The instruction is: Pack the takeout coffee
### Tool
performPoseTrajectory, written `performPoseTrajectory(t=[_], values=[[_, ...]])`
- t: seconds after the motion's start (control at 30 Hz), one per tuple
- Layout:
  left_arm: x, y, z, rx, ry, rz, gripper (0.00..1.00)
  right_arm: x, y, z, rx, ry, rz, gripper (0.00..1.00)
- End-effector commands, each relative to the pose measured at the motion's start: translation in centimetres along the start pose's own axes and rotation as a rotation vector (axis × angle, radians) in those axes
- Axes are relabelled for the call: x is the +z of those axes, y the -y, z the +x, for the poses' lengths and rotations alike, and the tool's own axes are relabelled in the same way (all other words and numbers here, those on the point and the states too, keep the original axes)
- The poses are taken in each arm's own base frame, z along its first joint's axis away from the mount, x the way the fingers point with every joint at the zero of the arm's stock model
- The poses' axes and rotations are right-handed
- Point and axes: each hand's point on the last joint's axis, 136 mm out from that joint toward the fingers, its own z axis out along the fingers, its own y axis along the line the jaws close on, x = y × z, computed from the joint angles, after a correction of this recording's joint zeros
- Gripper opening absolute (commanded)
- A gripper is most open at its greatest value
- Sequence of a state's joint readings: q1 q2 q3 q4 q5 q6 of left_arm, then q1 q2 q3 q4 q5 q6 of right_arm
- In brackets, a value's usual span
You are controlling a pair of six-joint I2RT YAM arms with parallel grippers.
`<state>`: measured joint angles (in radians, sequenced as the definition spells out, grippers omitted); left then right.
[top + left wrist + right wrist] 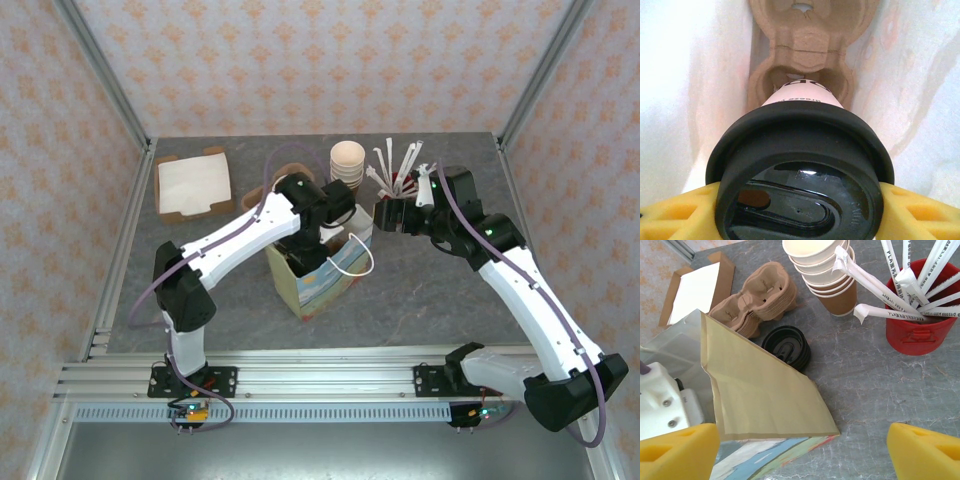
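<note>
well, left claw [800,212] clasps takeout coffee [802,150]; right claw [802,450] gapes wide.

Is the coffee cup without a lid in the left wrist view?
No, a round black lid covers the top of the cup.

Bright, even light with soft shadows; glare glints on the close, slightly blurred black lid [800,185].

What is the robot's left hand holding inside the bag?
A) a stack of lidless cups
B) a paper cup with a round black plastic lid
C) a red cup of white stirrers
B: the left hand clamps the black-lidded paper cup by its lid.
</note>
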<state>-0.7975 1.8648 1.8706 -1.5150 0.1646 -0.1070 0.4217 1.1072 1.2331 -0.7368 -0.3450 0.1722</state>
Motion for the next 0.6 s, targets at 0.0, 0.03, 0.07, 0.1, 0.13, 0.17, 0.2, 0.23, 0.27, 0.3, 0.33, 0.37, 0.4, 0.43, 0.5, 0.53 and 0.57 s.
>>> performPoseTrajectory(t=[0.0, 0.03, 0.07, 0.1, 0.13, 0.17, 0.2, 0.23, 0.27, 0.3, 0.33, 0.37, 0.4, 0.43, 0.5, 0.53, 0.57], values=[[-1.89, -0.67, 0.90, -0.016, 0.027, -0.020, 0.37, -0.66, -0.25, -0.78, 0.009, 0.022, -0.007, 0.88], [-1.88, -0.65, 0.92, -0.015, 0.027, -0.019, 0.37, -0.60, -0.21, -0.76, 0.010, 0.021, -0.006, 0.88], [-1.85, -0.76, 0.98, -0.014, 0.024, -0.024, 0.37, -0.58, -0.23, -0.81, 0.009, 0.023, -0.006, 0.88], [-1.81, -0.76, 1.05, -0.013, 0.021, -0.025, 0.37, -0.62, -0.31, -0.82, 0.009, 0.023, -0.009, 0.88], [-1.87, -0.86, 1.05, -0.014, 0.022, -0.029, 0.37, -0.57, -0.28, -0.82, 0.010, 0.022, -0.009, 0.88], [-1.88, -0.91, 1.12, -0.011, 0.020, -0.034, 0.37, -0.61, -0.27, -0.83, 0.010, 0.023, -0.008, 0.88], [-1.88, -0.96, 1.11, -0.009, 0.021, -0.037, 0.37, -0.55, -0.24, -0.74, 0.010, 0.020, -0.007, 0.88], [-1.89, -1.07, 1.17, -0.009, 0.021, -0.042, 0.37, -0.57, -0.25, -0.77, 0.010, 0.021, -0.007, 0.88], [-1.81, -1.18, 1.20, -0.009, 0.017, -0.048, 0.37, -0.54, -0.23, -0.78, 0.011, 0.022, -0.006, 0.87], [-1.68, -1.24, 1.22, -0.007, 0.013, -0.052, 0.37, -0.49, -0.21, -0.75, 0.013, 0.021, -0.007, 0.88], [-1.57, -1.36, 1.25, -0.006, 0.008, -0.059, 0.37, -0.44, -0.21, -0.72, 0.013, 0.019, -0.007, 0.87], [-1.42, -1.41, 1.26, -0.005, 0.002, -0.064, 0.37, -0.41, -0.23, -0.73, 0.014, 0.019, -0.009, 0.88], [-1.34, -1.42, 1.26, -0.004, -0.001, -0.066, 0.37, -0.45, -0.27, -0.74, 0.014, 0.019, -0.009, 0.88], [-1.29, -1.38, 1.22, -0.005, -0.002, -0.062, 0.37, -0.44, -0.23, -0.75, 0.014, 0.019, -0.008, 0.88], [-1.25, -1.29, 1.14, -0.003, 0.000, -0.060, 0.37, -0.51, -0.24, -0.75, 0.014, 0.019, -0.007, 0.88], [-1.25, -1.24, 1.12, -0.002, -0.001, -0.057, 0.37, -0.51, -0.17, -0.76, 0.014, 0.020, -0.004, 0.88], [-1.19, -1.27, 1.09, -0.002, -0.002, -0.058, 0.37, -0.54, -0.24, -0.76, 0.014, 0.020, -0.007, 0.88]])
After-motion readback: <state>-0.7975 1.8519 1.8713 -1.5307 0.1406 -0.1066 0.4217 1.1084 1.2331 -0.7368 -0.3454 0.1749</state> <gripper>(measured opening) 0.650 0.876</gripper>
